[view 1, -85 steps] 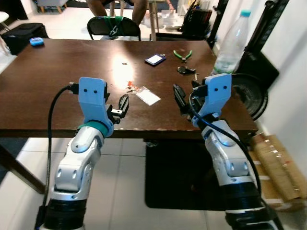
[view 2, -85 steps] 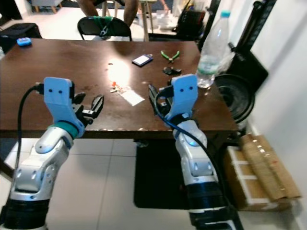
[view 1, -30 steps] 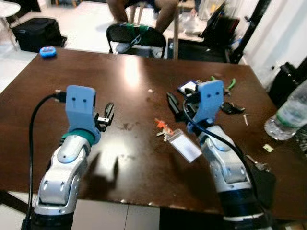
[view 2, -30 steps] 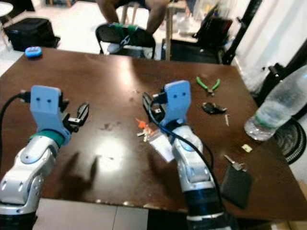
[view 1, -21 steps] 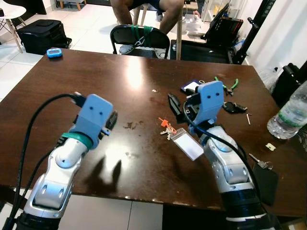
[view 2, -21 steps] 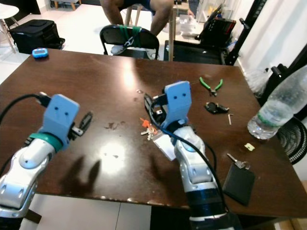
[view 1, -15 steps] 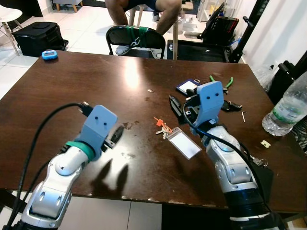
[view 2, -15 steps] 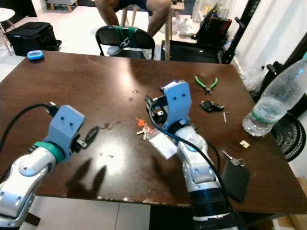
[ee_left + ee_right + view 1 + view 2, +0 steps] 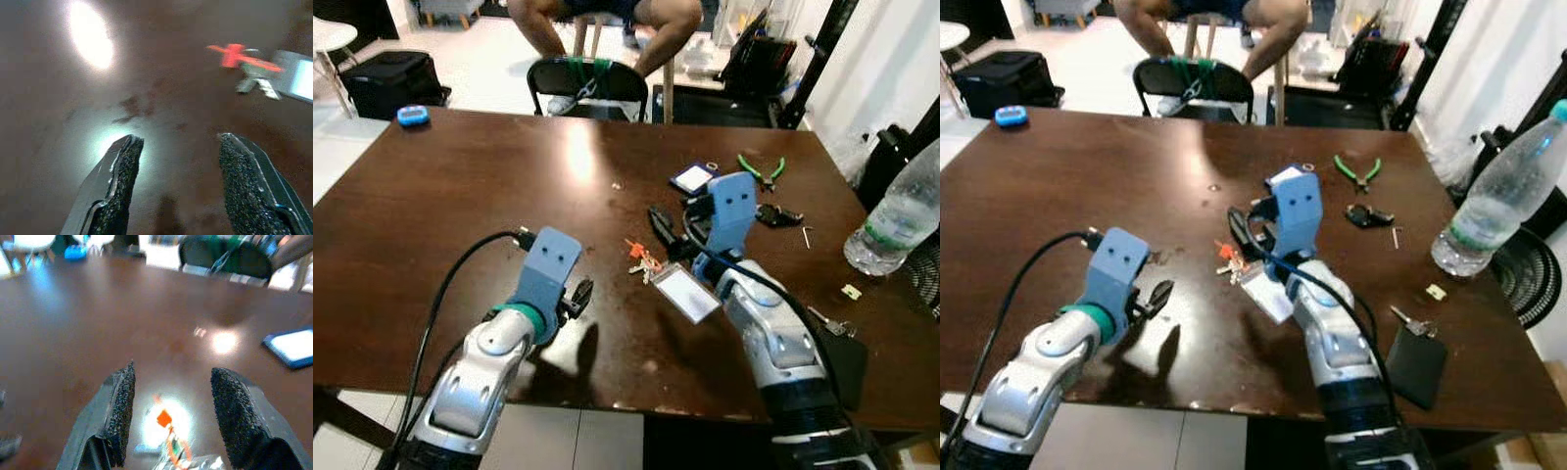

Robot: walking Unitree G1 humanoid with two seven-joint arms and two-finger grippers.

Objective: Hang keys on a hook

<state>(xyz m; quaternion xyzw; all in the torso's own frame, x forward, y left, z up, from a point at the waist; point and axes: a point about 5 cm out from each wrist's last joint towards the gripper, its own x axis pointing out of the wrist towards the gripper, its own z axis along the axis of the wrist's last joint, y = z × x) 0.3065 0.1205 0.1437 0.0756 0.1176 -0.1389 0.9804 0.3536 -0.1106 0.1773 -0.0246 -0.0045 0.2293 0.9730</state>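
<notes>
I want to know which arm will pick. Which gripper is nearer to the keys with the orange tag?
Right. The right gripper hovers just beside the keys, which show between its open jaws in its wrist view. The left gripper sits farther, nearer the table's front edge.

no readable text, brand, number or sign appears in any view. the label on the water bottle (image 9: 1489, 208) is too small and blurred to read, and the clear tag (image 9: 685, 292) on the keys (image 9: 642, 257) shows no legible print.
</notes>
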